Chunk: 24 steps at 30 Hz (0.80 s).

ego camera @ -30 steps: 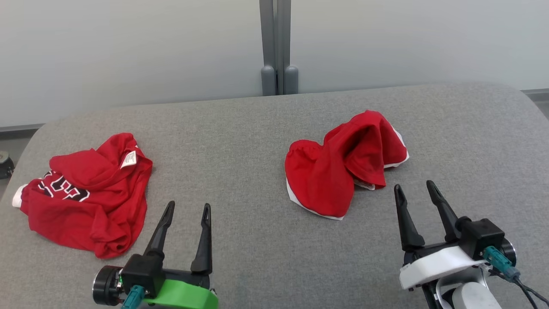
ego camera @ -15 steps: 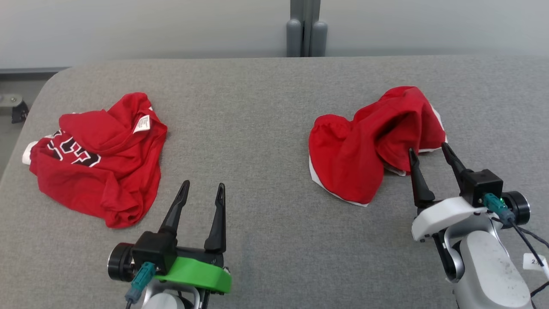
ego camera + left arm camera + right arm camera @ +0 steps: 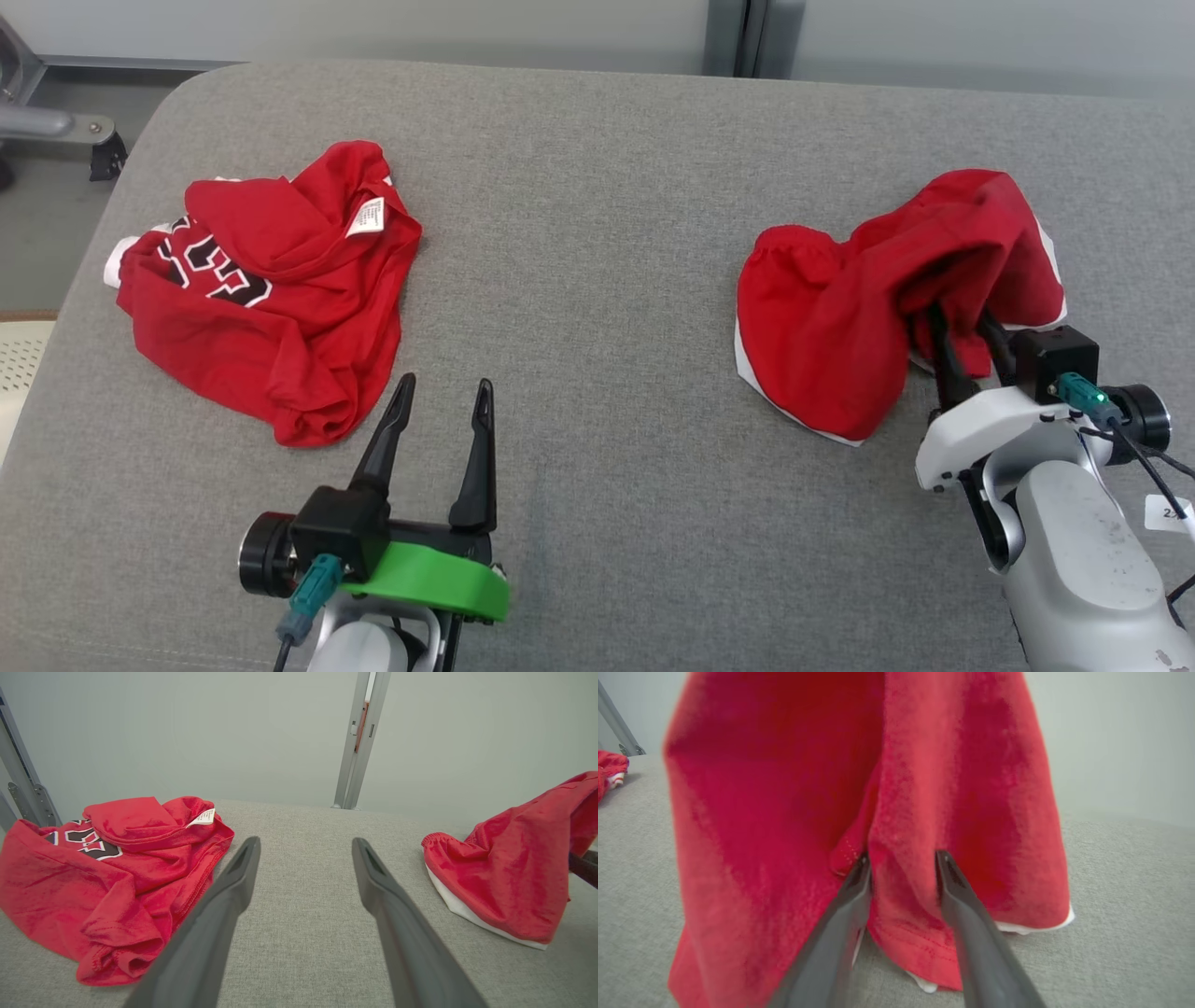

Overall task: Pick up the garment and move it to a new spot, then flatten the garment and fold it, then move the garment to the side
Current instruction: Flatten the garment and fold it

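The garment (image 3: 840, 327), red with a white hem, lies bunched in a peak on the right of the grey padded table (image 3: 597, 187). My right gripper (image 3: 966, 329) has its fingers pushed into the near side, tips under the cloth. In the right wrist view the garment (image 3: 784, 788) looms close, and the right gripper (image 3: 901, 858) straddles a fold with its jaws narrowed, cloth touching both fingers. My left gripper (image 3: 443, 383) stands open over bare table at the front left, holding nothing. In the left wrist view the left gripper (image 3: 303, 842) is wide apart, with the garment (image 3: 504, 872) to its right.
A second red shirt (image 3: 271, 289) with black-and-white lettering and a white tag lies crumpled at the table's left; the same shirt (image 3: 107, 872) sits left of my left fingers. A grey post (image 3: 738, 37) stands behind the table. A metal frame (image 3: 56, 121) is at the far left.
The head camera has tilted down and swung, shifting the whole picture. My right gripper has reached forward into the garment and its jaws have narrowed around a fold. The left gripper stays open.
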### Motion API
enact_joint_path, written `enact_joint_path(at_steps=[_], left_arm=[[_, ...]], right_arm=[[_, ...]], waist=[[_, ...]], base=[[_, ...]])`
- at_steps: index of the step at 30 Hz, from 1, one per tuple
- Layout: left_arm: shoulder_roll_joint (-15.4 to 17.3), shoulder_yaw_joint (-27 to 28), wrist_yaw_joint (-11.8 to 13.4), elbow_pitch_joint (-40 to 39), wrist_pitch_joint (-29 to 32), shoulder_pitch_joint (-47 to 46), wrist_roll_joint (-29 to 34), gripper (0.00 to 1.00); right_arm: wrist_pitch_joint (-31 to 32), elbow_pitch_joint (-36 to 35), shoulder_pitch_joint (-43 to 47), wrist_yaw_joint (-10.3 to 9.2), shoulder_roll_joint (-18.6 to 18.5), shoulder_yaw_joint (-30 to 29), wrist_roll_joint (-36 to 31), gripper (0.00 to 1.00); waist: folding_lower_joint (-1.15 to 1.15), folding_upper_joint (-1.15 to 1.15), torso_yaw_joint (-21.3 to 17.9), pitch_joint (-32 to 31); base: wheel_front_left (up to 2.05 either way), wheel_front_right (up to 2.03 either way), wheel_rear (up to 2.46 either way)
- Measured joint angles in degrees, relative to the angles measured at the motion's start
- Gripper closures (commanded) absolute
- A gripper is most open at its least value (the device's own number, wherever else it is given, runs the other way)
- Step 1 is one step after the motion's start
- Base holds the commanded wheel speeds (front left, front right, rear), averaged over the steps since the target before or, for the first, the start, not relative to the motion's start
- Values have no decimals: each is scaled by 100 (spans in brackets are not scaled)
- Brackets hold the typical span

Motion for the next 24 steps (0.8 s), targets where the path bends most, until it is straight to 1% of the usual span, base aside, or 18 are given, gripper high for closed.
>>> enact_joint_path(at_steps=[5, 11, 16, 19, 21, 24], left_arm=[[0, -29, 1, 33, 0, 2, -65, 0], [-1, -49, 53, 41, 0, 86, -183, 0], [-3, -103, 82, 58, 1, 239, -260, 0], [-3, -176, 86, 48, 0, 275, -278, 0], [-4, -189, 90, 29, 0, 278, -294, 0], [-4, -185, 102, 24, 0, 282, -302, 0]], right_arm=[[1, -54, -5, 0, -207, 44, -91, 100], [0, -439, 38, 0, -691, -35, -297, 100], [22, -743, 41, 1, -1137, 178, -422, 100], [264, -873, -40, 0, -1430, 316, -386, 100], [672, -993, -164, 1, -1684, 538, -293, 100], [1293, -1149, -274, 1, -1916, 873, 2, 100]], waist=[[0, 0, -79, -113], [0, 0, -207, -389], [0, 0, -297, -653], [0, 0, -311, -770], [0, 0, -266, -815], [0, 0, -175, -814]], base=[[0, 0, 0], [0, 0, 0], [0, 0, 0], [0, 0, 0], [0, 0, 0], [0, 0, 0]])
